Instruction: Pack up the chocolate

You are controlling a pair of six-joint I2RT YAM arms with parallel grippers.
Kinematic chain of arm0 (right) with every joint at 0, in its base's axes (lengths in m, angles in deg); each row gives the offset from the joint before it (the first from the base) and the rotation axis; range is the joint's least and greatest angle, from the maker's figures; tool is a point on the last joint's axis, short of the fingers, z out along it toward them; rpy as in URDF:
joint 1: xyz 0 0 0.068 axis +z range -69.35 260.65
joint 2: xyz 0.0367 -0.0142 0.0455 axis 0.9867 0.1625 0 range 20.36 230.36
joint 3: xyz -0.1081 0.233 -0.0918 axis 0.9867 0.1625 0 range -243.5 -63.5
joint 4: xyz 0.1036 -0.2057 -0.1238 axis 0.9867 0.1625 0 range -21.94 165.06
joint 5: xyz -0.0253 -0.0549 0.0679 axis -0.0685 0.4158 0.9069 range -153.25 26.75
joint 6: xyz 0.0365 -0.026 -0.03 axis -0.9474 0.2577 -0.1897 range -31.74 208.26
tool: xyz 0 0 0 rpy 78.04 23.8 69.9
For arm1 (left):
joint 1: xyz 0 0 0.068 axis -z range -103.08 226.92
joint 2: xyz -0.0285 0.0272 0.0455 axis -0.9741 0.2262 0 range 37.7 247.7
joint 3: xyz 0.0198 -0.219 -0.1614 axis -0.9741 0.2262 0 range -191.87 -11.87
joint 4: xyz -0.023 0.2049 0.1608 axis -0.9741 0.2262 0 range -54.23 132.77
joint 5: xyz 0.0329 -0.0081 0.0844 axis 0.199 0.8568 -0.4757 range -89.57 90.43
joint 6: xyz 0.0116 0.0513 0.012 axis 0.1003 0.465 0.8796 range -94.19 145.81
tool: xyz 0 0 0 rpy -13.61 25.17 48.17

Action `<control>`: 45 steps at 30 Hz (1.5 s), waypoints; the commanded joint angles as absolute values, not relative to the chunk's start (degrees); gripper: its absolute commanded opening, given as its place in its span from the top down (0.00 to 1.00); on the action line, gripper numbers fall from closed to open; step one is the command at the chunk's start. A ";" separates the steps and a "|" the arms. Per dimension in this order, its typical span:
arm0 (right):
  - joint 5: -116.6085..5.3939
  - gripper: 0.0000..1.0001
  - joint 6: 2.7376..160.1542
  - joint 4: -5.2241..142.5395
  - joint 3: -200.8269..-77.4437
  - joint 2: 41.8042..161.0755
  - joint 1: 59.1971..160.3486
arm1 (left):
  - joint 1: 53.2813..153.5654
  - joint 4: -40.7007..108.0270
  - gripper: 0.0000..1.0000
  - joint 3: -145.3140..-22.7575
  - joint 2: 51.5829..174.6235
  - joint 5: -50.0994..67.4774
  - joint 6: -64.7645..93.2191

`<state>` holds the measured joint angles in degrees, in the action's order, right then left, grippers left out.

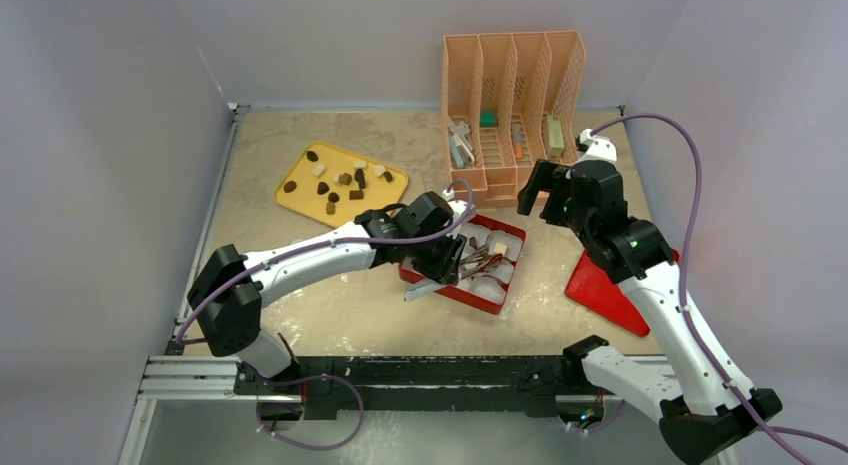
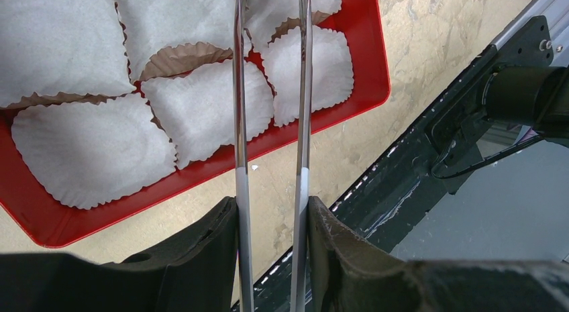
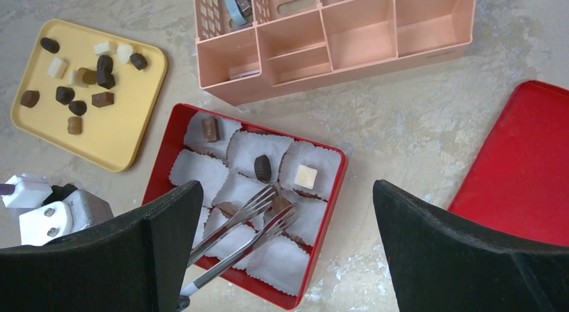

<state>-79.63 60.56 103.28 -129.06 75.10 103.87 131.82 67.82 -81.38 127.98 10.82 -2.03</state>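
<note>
Several chocolate pieces [image 1: 345, 180], dark, tan and cream, lie on a yellow tray [image 1: 392, 188], also in the right wrist view [image 3: 80, 84]. A red box [image 1: 511, 272] holds white paper cups [image 2: 201, 107]. Three cups hold a brown piece [image 3: 210, 128], a dark piece [image 3: 262, 168] and a cream cube [image 3: 306, 176]. My left gripper [image 2: 272, 211] is shut on metal tongs [image 3: 235, 225], whose tips stand open around a brown piece [image 3: 278, 204] in a fourth cup in the box. My right gripper [image 3: 287, 191] is open and empty, held high above the box's right side.
A peach desk organiser [image 1: 510, 105] with small items stands behind the box. The red lid [image 1: 605, 285] lies flat at the right. Grey walls close the table on three sides. The black rail [image 2: 416, 164] runs along the near edge.
</note>
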 commanded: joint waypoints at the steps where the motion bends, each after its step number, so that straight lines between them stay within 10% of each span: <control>1: -79.07 0.01 59.88 100.82 -130.03 74.80 103.68 | 132.29 65.34 0.63 -82.41 126.55 11.01 -1.24; 45: -78.28 0.01 60.32 99.05 -129.35 75.72 103.72 | 132.47 65.50 0.63 -85.58 119.34 -1.49 -3.58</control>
